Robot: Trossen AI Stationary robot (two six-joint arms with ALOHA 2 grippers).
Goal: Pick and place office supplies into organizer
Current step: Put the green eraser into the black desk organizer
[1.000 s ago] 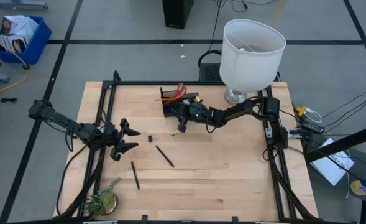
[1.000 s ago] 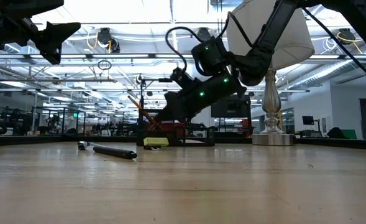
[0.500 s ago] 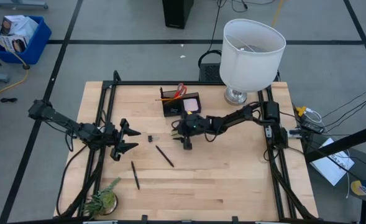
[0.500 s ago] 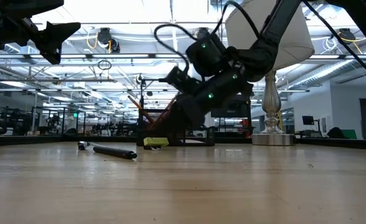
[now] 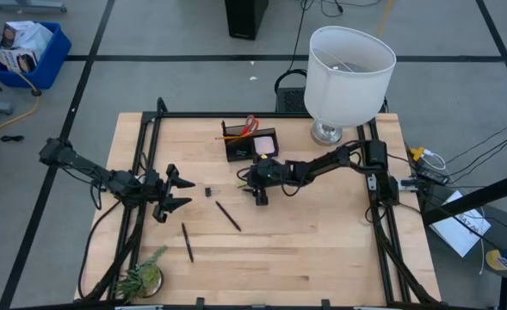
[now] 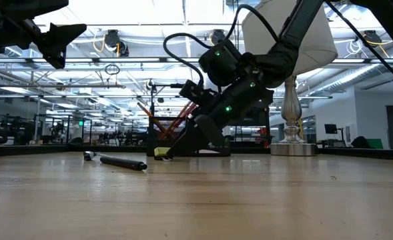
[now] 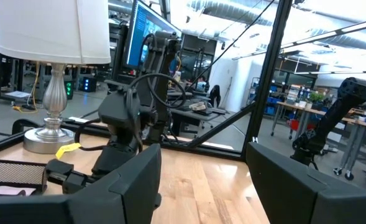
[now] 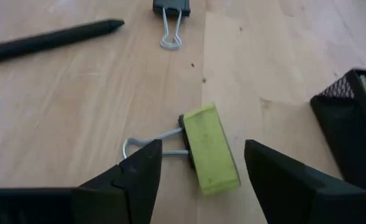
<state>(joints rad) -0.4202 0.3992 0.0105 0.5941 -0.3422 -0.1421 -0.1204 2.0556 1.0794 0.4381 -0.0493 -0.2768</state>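
Note:
A yellow-green binder clip (image 8: 209, 148) with wire handles lies flat on the wood, also visible in the high view (image 5: 241, 182). My right gripper (image 8: 200, 163) is open and low over it, one finger on each side, touching nothing. The black mesh organizer (image 5: 251, 143) stands just beyond and holds red-handled scissors, orange pencils and a pink pad (image 5: 265, 140). Two black pens (image 5: 228, 215) (image 5: 188, 242) and a small black clip (image 5: 208, 191) lie on the table. My left gripper (image 5: 174, 191) waits open near the left rail, raised above the table.
A white-shaded lamp (image 5: 349, 73) stands at the far right corner, behind my right arm. A small green plant (image 5: 143, 275) sits at the near left corner. Black frame rails run along the left and right sides. Bare wood spreads across the table's near half.
My right gripper has moved away from the organizer toward the table's near edge and come down, tipping its fingers toward the wood until they stand on either side of the yellow-green clip. The clip, pens and black clip have stayed in place.

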